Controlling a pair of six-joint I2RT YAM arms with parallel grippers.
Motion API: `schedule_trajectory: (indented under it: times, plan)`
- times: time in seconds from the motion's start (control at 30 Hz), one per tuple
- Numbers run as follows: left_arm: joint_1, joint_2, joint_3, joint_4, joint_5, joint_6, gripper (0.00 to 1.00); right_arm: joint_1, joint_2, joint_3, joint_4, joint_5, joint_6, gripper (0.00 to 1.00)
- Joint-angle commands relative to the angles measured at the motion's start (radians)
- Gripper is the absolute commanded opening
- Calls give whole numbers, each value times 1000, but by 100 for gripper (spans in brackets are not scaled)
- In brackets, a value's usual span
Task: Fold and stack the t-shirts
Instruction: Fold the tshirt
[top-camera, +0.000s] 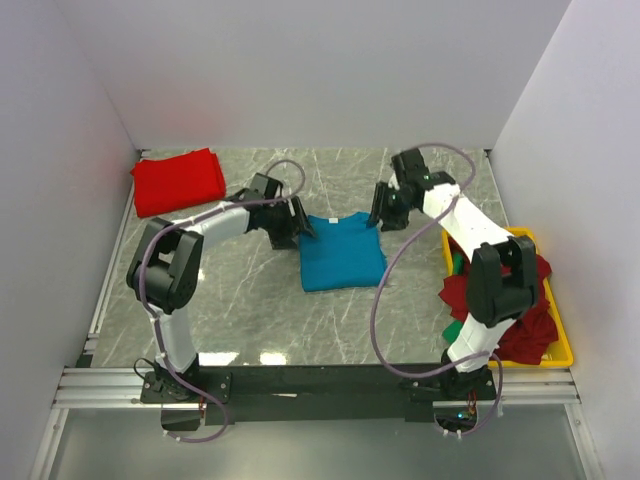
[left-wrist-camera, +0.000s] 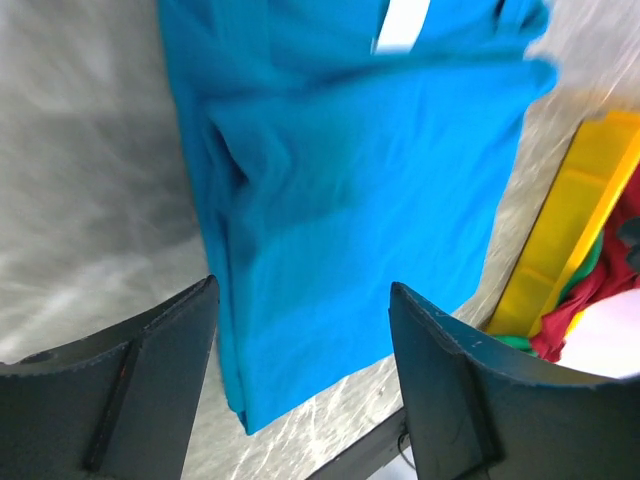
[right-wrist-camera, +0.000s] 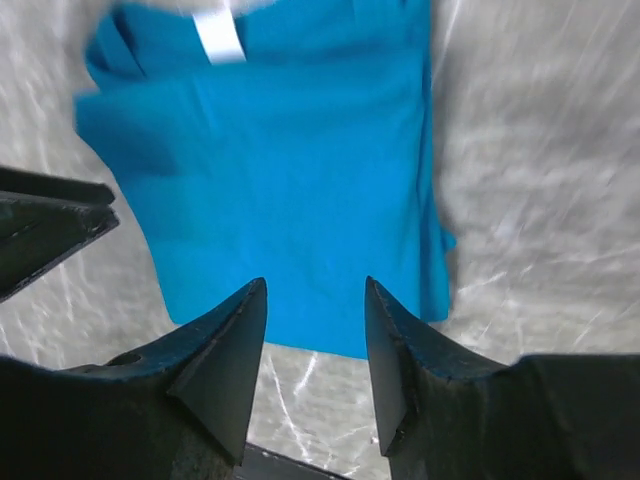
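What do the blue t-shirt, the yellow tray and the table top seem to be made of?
Blue t-shirt: soft matte cloth, probably cotton; it creases and folds.
Yellow tray: likely rigid plastic, smooth moulded rim.
Table top: glossy grey marble-look surface, veined, with reflections.

Bright even light, faint shadows; wrist views soft, teal t-shirt (left-wrist-camera: 350, 200) perhaps motion-blurred at its edges
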Motion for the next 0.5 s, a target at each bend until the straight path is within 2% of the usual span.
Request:
schedule_trajectory:
  times: [0.0,0.23,0.47]
  plan:
    - [-29,-61,-71,115,4,-43,73,4,-94,-139,110,-88,-3,50]
    - [-61,-71,-123,154,-27,-80,72,7,-140,-256,160,-169,-27,49]
    - [-81,-98,-166,148,-94,-78,73,10,-113,-279,190,-240,-21,49]
